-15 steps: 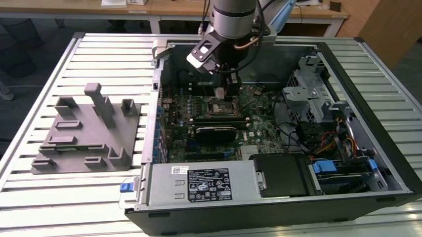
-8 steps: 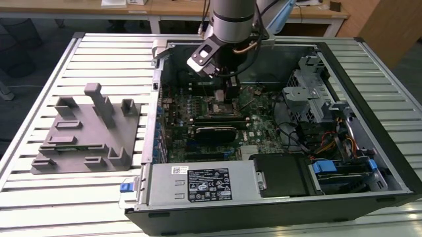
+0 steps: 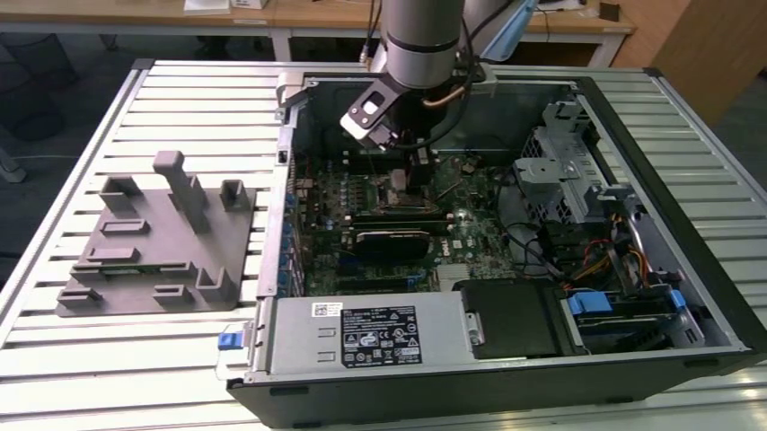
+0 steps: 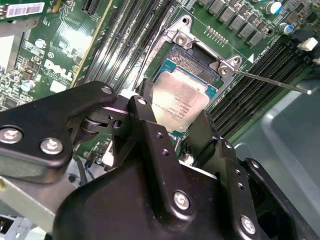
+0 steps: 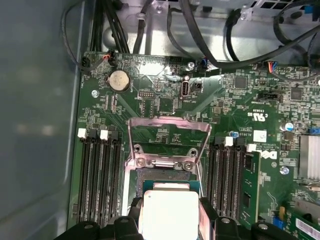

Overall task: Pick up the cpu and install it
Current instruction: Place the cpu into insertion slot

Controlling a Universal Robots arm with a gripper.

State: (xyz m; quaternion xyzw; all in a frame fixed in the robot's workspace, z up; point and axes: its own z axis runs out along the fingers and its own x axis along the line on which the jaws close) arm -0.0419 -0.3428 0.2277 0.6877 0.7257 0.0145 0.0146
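where the slatted metal table (image 3: 144, 359) carries an open computer case (image 3: 707, 269), the arm (image 3: 419, 36) reaches down into the case and the gripper (image 3: 414, 175) hangs low over the green motherboard (image 5: 165, 95). well apart from the gripper, outside the case toward the exterior view's left, a grey plastic tray (image 3: 132, 269) with upright posts lies on the table. directly under the gripper sits the processor socket (image 4: 200, 65), its metal load plate (image 5: 169, 135) swung up and open just beyond the fingertips. rows of memory slots (image 5: 97, 175) run on either side of the gripper. the cpu (image 4: 180, 100) sits between the black fingers (image 4: 145, 107), silver top up, pinched at two opposite edges, right over the socket; whether it is fully seated cannot be told. a thin socket lever (image 4: 270, 81) angles away near the gripper, and a coin battery (image 5: 119, 80) lies farther off beyond the load plate.
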